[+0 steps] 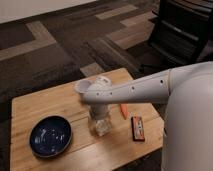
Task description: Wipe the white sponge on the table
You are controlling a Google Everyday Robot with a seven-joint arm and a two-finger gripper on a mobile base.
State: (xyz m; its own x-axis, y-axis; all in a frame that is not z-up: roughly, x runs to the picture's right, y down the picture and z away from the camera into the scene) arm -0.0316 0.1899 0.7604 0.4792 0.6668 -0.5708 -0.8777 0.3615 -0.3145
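White sponge [103, 129] sits just below the frame's centre on the tabletop [45, 105], with the end effector [99, 118] lowered right over it; how far open it is, I cannot tell. By my judgement the reach is done and the gripping itself is left. The light plank wood also carries a blue bowl [50, 136] lower left and an orange stick [123, 110] and red-edged bar [137, 127] right of centre; dark patchwork carpet [55, 55] surrounds it

One camera, perhaps head-mounted, looks down past the arm [145, 88] onto the table [35, 107]; the gripper [100, 121] sits 6 o'clock of centre.
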